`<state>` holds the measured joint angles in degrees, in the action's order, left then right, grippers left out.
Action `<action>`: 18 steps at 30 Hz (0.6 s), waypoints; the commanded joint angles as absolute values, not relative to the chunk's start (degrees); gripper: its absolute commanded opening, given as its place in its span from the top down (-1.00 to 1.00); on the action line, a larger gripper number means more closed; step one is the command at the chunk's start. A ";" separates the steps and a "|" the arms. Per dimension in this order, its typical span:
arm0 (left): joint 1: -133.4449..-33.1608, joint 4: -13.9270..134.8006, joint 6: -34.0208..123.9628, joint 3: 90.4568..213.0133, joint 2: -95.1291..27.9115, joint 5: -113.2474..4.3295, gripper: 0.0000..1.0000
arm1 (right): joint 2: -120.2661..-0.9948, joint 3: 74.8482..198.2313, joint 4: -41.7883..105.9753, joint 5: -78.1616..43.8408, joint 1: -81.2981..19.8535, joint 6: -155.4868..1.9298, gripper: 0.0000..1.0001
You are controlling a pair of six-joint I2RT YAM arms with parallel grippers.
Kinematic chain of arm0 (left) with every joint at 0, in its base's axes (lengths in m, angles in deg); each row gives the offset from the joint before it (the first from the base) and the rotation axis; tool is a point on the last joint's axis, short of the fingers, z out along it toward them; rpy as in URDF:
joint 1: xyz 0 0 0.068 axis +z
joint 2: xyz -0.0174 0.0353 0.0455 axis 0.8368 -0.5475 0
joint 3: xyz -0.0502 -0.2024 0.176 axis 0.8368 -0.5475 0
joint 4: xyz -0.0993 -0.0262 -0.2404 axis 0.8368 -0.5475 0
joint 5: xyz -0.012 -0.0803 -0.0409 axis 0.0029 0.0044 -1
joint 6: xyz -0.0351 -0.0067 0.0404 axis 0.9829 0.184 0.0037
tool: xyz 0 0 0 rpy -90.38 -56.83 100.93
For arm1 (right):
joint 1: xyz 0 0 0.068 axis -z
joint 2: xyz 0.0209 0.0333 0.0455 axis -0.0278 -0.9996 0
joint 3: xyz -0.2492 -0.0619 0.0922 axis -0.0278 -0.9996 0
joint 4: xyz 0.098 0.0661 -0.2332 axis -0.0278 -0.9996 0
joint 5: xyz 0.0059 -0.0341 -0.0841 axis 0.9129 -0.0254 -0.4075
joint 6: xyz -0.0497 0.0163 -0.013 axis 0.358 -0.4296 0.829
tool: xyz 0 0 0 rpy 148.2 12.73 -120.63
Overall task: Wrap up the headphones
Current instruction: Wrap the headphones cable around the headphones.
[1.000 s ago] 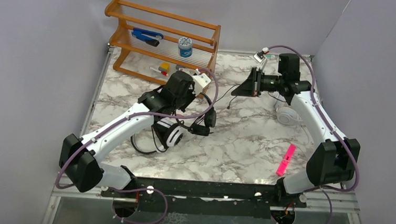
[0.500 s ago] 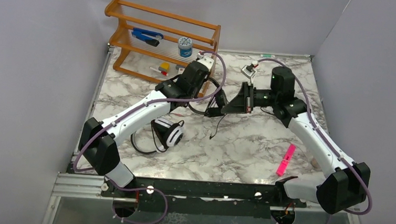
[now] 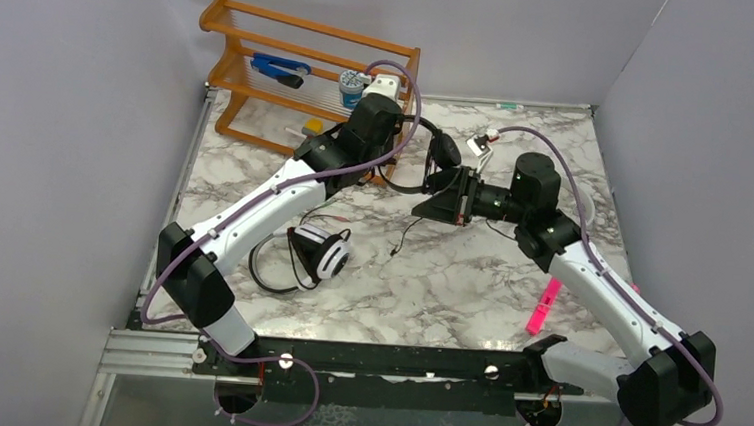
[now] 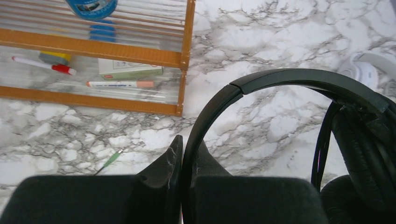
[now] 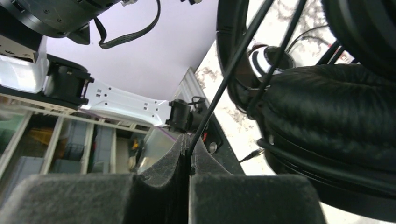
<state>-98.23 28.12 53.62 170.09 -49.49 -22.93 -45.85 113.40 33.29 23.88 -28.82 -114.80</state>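
Observation:
My left gripper is shut on the headband of the all-black headphones and holds them up off the table, near the rack's right end. Their ear cups hang just above my right gripper. My right gripper is shut on their thin black cord, right below a black ear pad. The cord's loose end hangs down to the table. The white headphones with black pads lie on the table with their black cord looped beside them. The all-white headphones lie further right.
A wooden rack stands at the back left with a blue stapler, a blue tub and markers. A long, flat pink object lies at the front right. A green cord plug lies on the marble.
My left gripper has lifted the black headphones higher and carried them slightly back. My right gripper has moved left and forward with the cord, ending under the ear cups.

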 commanded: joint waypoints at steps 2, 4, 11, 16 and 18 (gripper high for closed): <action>-97.76 31.98 63.96 173.05 -44.75 -28.49 1.00 | -41.39 108.25 40.83 17.65 -29.64 -112.80 0.90; -97.68 32.24 65.34 173.44 -43.79 -30.27 1.00 | -40.07 105.94 44.02 15.88 -29.63 -113.25 0.89; -97.39 32.23 67.66 174.45 -41.30 -35.40 1.00 | -34.86 100.86 49.53 9.51 -29.63 -111.25 0.77; -97.35 32.24 69.23 174.80 -40.76 -39.13 1.00 | -33.86 99.11 53.18 7.11 -29.64 -109.90 0.77; -97.37 32.23 69.87 174.74 -40.57 -40.53 1.00 | -34.12 98.85 53.91 6.66 -29.70 -109.66 0.77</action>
